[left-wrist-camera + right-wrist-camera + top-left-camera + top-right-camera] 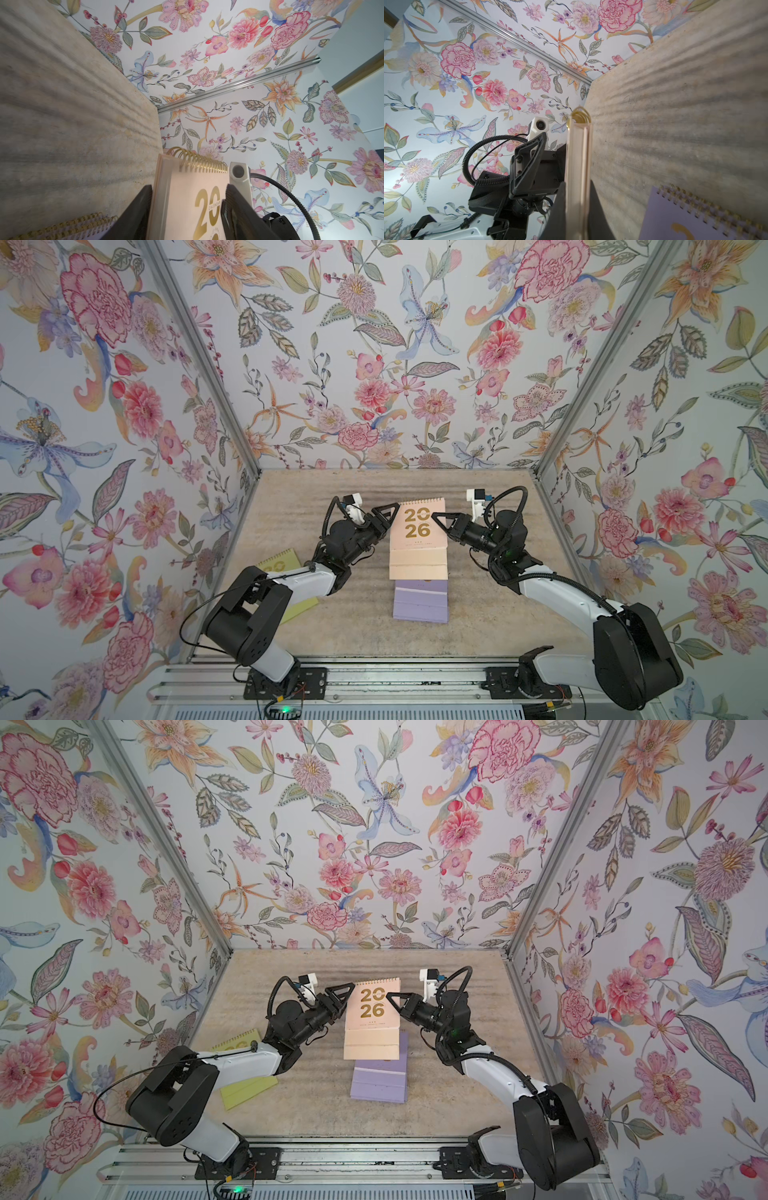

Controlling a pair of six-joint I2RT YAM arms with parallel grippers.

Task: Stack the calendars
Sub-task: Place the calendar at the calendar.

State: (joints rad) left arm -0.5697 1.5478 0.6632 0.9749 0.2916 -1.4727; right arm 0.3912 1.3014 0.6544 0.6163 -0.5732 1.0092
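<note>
A peach-orange calendar (417,531) (372,1011) with a gold "2026" hangs in the air above a lavender stack of calendars (420,601) (378,1081) lying mid-table. My right gripper (434,515) (578,207) is shut on the peach calendar's right edge (578,166). My left gripper (395,510) (188,207) is open, with its jaws standing wide on either side of the calendar's left edge (187,197). A yellow-green calendar (297,608) (247,1088) lies flat at the left, partly hidden under my left arm. In the wrist views the lavender stack's spirals (83,226) and cover (685,218) show below.
The beige tabletop (332,497) is boxed in by floral walls on three sides, with metal corner posts (245,448). An aluminium rail (395,680) carrying both arm bases runs along the front edge.
</note>
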